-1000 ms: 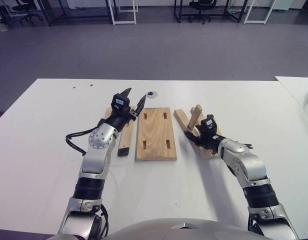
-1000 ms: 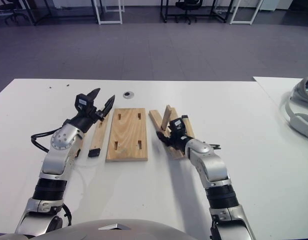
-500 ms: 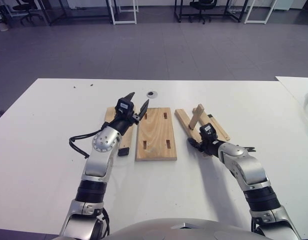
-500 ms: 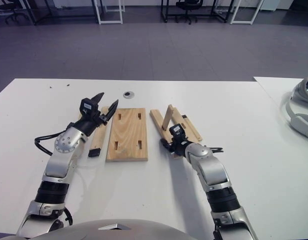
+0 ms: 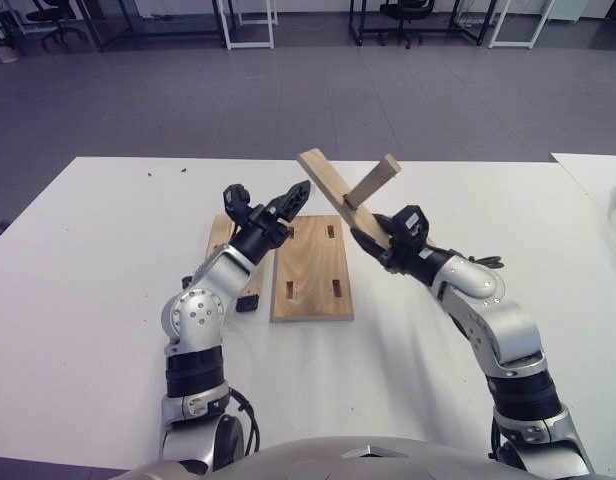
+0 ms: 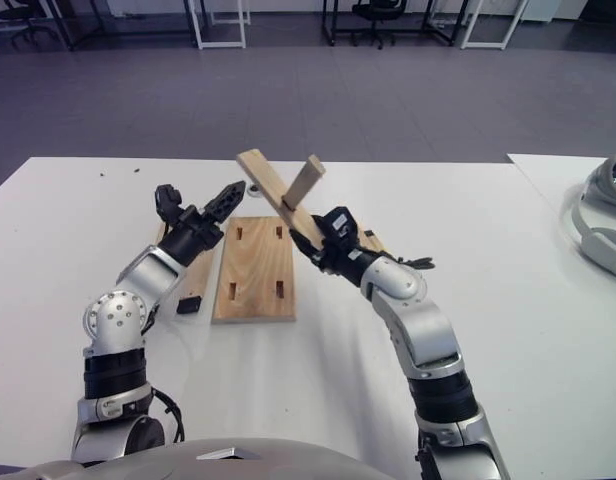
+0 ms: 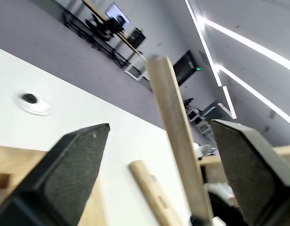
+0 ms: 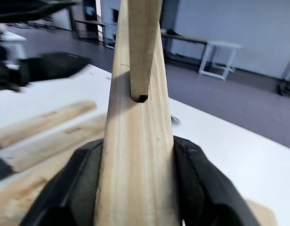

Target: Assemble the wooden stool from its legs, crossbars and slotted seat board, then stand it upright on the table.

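Black right claw (image 5: 376, 238) is clenched on the near end of a pale wooden stool leg (image 5: 333, 185), held in the air and slanting up, far and left over the seat board's far right corner. A short crossbar (image 5: 373, 182) sits plugged into a hole partway up the leg, jutting up to the right. The left claw (image 5: 293, 203) hangs released, fingers spread wide and grasping nothing, above the far left edge of the slotted seat board (image 5: 311, 265). The board lies flat on the white worktop (image 5: 108, 250), four slots showing. Just left of it lie more wooden pieces (image 5: 254, 283).
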Action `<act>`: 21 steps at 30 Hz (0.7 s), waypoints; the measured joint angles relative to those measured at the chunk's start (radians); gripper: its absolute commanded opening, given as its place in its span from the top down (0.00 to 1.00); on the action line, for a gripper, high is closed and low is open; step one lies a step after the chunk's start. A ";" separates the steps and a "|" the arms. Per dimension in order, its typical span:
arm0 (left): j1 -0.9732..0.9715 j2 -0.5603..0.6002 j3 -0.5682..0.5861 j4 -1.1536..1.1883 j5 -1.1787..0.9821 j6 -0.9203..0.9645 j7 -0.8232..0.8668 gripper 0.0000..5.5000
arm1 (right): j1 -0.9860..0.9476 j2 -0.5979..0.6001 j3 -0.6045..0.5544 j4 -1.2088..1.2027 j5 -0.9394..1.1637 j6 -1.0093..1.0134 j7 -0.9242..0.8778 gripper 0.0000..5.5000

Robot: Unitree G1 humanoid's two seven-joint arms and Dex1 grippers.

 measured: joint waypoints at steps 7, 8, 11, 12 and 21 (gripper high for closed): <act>-0.039 -0.030 0.041 -0.010 -0.146 0.012 0.088 0.44 | -0.015 -0.023 0.056 -0.031 -0.034 -0.079 0.052 0.62; -0.039 -0.031 0.041 -0.011 -0.148 0.011 0.089 0.48 | -0.015 -0.027 0.060 -0.031 -0.039 -0.085 0.053 0.62; -0.037 -0.031 0.037 -0.023 -0.157 0.009 0.088 0.55 | -0.015 -0.038 0.071 -0.031 -0.049 -0.109 0.060 0.62; -0.033 -0.032 0.035 -0.026 -0.159 0.006 0.088 0.57 | -0.015 -0.040 0.072 -0.031 -0.054 -0.117 0.062 0.62; 0.008 -0.051 0.035 -0.030 -0.200 -0.033 0.103 0.81 | -0.008 -0.039 0.083 -0.031 -0.066 -0.139 0.067 0.62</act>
